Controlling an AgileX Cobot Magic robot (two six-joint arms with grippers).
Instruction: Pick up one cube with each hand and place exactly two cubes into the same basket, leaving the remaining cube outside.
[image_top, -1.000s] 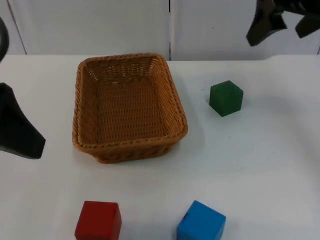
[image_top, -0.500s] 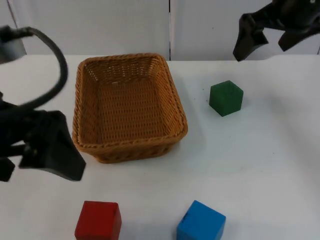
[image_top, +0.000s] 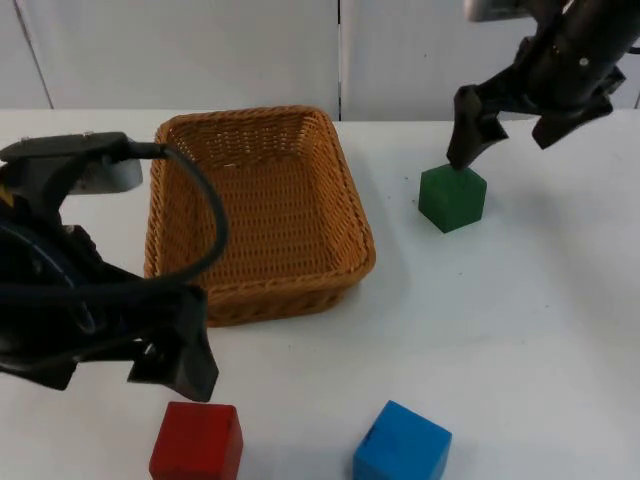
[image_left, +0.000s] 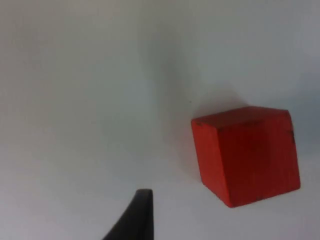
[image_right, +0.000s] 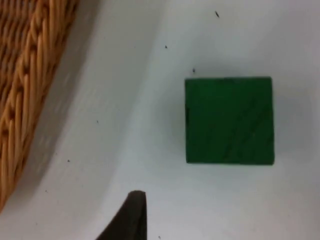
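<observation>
While all three cubes sit on the white table (image_top: 520, 330), none is in the wicker basket (image_top: 165, 200) yet. The green cube (image_top: 452, 197) rests off to the basket's right, and the right end effector (image_top: 508, 128) hangs just above it with fingers spread wide, one tip nearly at the cube's top edge. Up close, the right wrist view has the green cube (image_right: 229, 120) lying flat near the basket's woven rim (image_right: 30, 75). The red cube (image_top: 197, 441) and blue cube (image_top: 401, 443) sit by the front edge. The left end effector (image_top: 125, 365) hovers just above the red cube (image_left: 246, 154), its fingers spread wide too.
</observation>
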